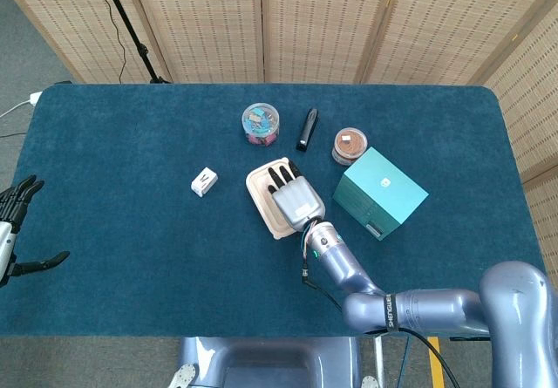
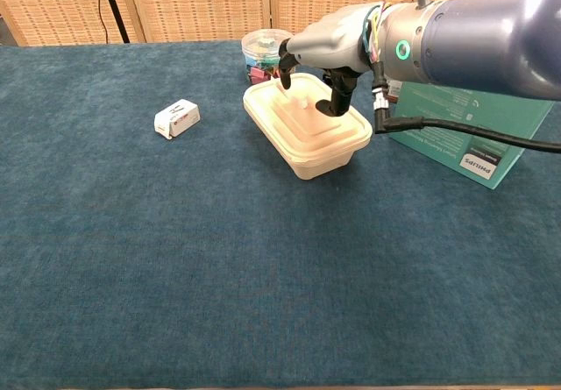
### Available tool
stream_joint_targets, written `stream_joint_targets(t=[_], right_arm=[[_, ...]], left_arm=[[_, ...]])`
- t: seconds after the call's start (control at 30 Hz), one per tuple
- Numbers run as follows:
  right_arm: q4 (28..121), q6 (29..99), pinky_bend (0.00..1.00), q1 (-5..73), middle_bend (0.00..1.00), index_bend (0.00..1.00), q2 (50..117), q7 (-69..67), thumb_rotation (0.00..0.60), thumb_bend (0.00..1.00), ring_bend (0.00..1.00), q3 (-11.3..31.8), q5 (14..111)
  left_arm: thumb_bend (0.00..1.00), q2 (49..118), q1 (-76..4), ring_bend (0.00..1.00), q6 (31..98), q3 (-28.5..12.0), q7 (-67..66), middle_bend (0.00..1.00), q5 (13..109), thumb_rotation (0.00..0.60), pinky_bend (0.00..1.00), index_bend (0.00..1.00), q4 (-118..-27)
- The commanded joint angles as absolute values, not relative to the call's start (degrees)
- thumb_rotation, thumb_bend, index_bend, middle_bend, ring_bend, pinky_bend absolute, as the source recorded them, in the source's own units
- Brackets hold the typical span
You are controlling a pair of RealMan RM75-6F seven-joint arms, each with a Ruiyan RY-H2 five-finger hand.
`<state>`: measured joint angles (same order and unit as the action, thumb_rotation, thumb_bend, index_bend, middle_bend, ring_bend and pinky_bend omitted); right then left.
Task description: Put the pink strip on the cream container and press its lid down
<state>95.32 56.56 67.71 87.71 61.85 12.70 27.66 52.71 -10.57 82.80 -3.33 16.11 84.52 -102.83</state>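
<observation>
The cream container (image 1: 261,198) (image 2: 320,149) stands mid-table with its lid on. My right hand (image 1: 295,198) (image 2: 331,50) lies over the lid with its fingers apart and bent down. Its fingertips (image 2: 334,103) hover just above the lid's raised centre, and it holds nothing. A small pale spot on the lid beside the fingers may be the strip, but I cannot make out a pink strip for certain. My left hand (image 1: 12,224) hangs open off the table's left edge, seen only in the head view.
A small white box (image 1: 204,181) (image 2: 176,118) lies left of the container. Behind it are a clear tub of coloured clips (image 1: 260,122) (image 2: 261,50), a black stapler (image 1: 306,128) and a brown jar (image 1: 350,145) (image 2: 387,74). A teal box (image 1: 381,193) (image 2: 465,127) stands close on the right.
</observation>
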Motion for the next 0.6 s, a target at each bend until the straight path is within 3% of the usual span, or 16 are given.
stream_joint_targets(t=[0.03, 0.6], right_arm=[[95.0, 57.0, 0.0, 68.2, 0.0, 0.21, 88.1, 61.6, 0.6, 0.57, 0.0, 12.3, 28.0], [93.0, 58.2, 0.0, 69.7, 0.0, 0.24, 89.0, 63.1, 0.6, 0.58, 0.0, 7.2, 30.1]], left_arm=[[0.0, 52.7, -10.5, 0.0, 82.7, -3.4, 16.1, 0.0, 84.6, 0.6, 0.0, 0.0, -102.8], [0.0, 53.2, -10.6, 0.0, 81.9, -3.3, 14.2, 0.0, 85.5, 0.6, 0.0, 0.0, -103.2]])
